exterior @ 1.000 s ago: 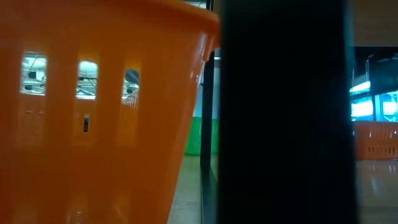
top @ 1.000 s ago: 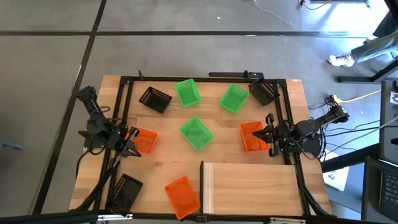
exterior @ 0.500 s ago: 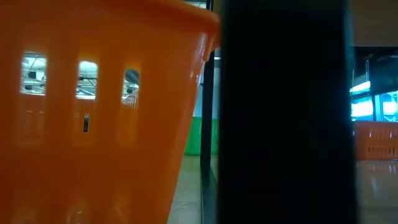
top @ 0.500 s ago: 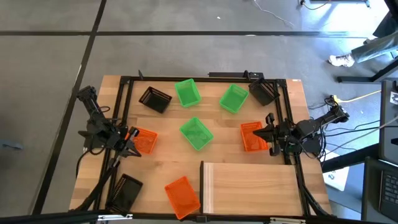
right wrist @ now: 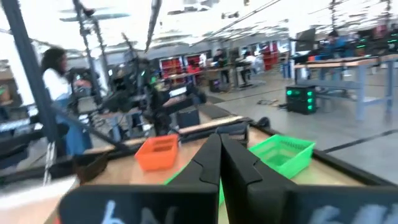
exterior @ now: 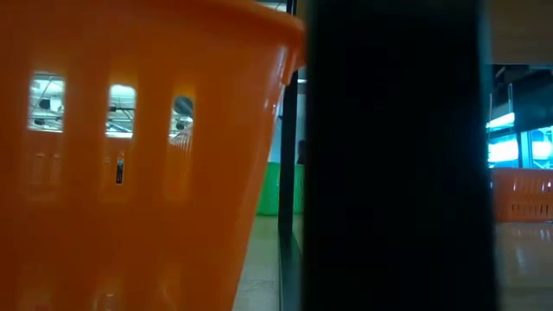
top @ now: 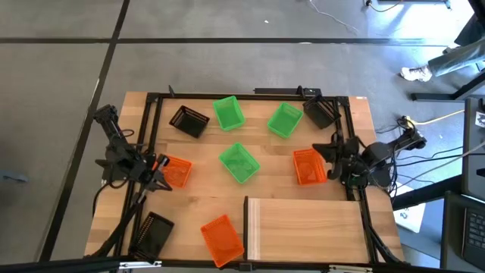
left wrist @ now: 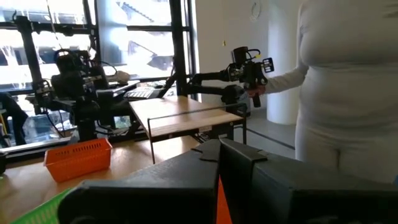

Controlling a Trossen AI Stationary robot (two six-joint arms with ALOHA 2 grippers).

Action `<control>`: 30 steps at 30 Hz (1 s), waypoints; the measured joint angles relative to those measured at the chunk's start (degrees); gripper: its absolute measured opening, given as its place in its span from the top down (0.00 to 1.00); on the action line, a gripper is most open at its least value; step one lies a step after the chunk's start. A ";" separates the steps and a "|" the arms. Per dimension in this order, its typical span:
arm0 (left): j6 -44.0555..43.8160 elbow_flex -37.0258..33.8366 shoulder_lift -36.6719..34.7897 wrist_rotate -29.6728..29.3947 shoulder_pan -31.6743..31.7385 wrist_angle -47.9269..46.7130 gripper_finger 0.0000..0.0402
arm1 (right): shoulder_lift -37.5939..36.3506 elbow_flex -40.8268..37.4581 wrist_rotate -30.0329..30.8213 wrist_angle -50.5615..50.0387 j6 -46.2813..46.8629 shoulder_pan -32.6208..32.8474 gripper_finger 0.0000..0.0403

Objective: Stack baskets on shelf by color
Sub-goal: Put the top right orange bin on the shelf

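High view: the right gripper (top: pixel 334 157) has its fingers clenched on nothing, just off the far right corner of an orange basket (top: pixel 309 166) lying beyond the shelf (top: pixel 303 227). The left gripper (top: pixel 162 175) is clenched in the air above the near side of another orange basket (top: pixel 176 171), well left of the shelf. Three green baskets (top: pixel 239 162) sit farther back.

Person in white top (left wrist: pixel 339 93) stood at right of left wrist frame; shoe (top: pixel 415 73) on grey floor (top: pixel 227 23), yellow cable (top: pixel 432 118) upper right, high view.
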 joint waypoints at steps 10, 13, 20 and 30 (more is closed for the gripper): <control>6.53 7.57 0.00 -17.57 0.00 6.80 1.00 | 12.09 19.17 10.66 -13.98 -3.17 0.00 1.00; 7.70 13.04 0.08 -22.07 0.00 3.07 1.00 | 17.62 26.06 15.50 -19.50 0.93 0.00 1.00; 8.35 23.73 0.67 -23.45 0.00 -10.67 1.00 | 30.94 40.62 20.80 -32.32 15.36 -0.45 1.00; 8.52 32.24 8.25 -29.81 0.00 -12.27 1.00 | 47.31 61.73 6.66 -67.17 48.05 -11.23 1.00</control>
